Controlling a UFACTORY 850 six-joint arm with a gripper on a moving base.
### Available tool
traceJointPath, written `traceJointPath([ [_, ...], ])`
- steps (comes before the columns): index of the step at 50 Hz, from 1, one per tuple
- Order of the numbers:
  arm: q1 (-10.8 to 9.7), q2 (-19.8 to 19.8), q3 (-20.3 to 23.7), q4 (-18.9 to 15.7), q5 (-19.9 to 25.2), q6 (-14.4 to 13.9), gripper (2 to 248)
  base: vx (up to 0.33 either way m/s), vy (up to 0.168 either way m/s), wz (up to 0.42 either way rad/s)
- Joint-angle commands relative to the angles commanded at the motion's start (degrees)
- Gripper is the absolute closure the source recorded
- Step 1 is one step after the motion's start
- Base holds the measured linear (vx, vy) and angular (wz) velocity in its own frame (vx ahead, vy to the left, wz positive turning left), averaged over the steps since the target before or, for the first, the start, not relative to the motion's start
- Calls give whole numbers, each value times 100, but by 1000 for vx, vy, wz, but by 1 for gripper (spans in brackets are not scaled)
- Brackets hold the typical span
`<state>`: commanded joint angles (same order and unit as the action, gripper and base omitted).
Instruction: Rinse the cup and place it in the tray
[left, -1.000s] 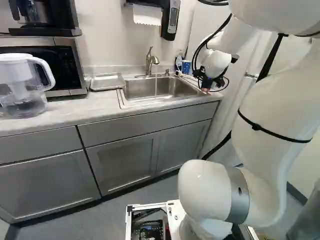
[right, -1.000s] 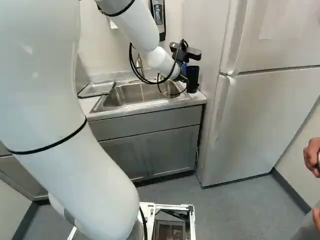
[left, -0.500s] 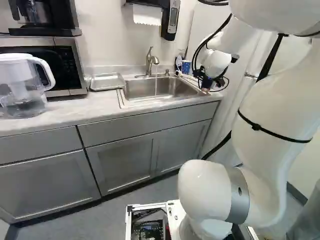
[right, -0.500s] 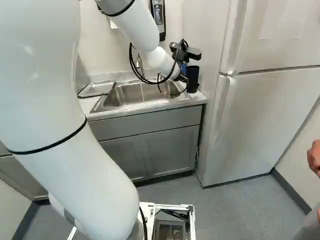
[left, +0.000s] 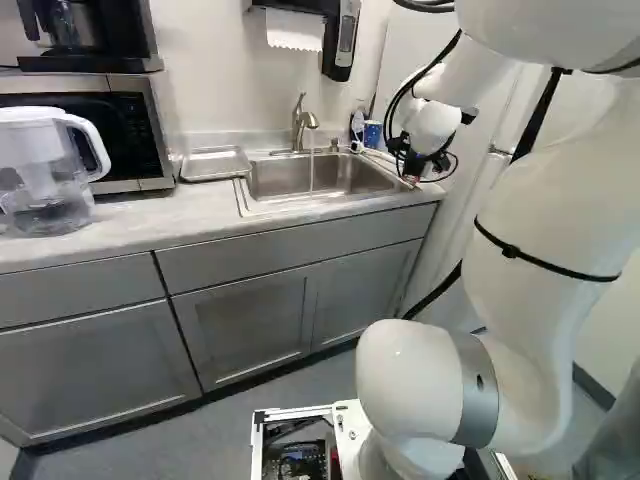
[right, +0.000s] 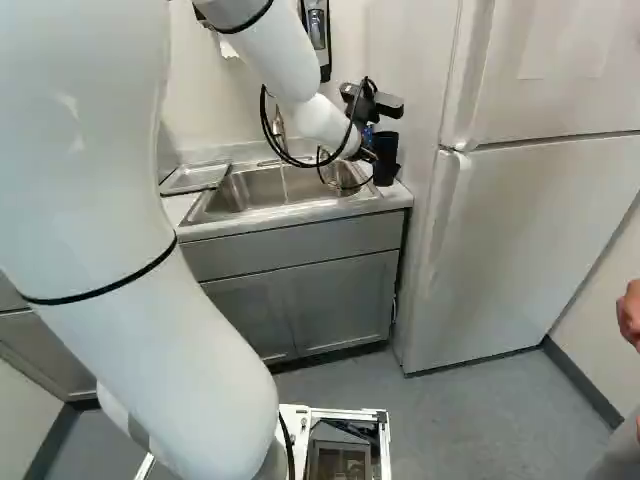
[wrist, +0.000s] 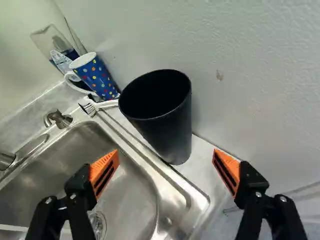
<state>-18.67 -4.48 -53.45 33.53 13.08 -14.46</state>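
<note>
Wrist view had the gripper (left: 409, 181) wide open, black cup (wrist: 170, 135) just ahead, standing on the worktop (wrist: 202, 162) edge nearest the fridge (right: 540, 240). Dotted mug (wrist: 95, 77) sat toward the back corner, tray (left: 215, 165) across the sink (left: 310, 178).

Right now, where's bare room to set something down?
The counter looks bare in front of the tray, between pitcher and sink. Crowded: across the sink, with black cup, brush and dotted mug.
</note>
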Motion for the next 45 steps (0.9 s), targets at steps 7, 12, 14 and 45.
traceJointPath([
  [7,24,-124,-131,0,45,0,3,0,0,0],
  [12,44,-229,-243,0,61,0,3,0,0,0],
  [14,53,-273,-290,0,61,0,3,0,0,0],
  [45,119,-680,-735,0,61,0,3,0,0,0],
])
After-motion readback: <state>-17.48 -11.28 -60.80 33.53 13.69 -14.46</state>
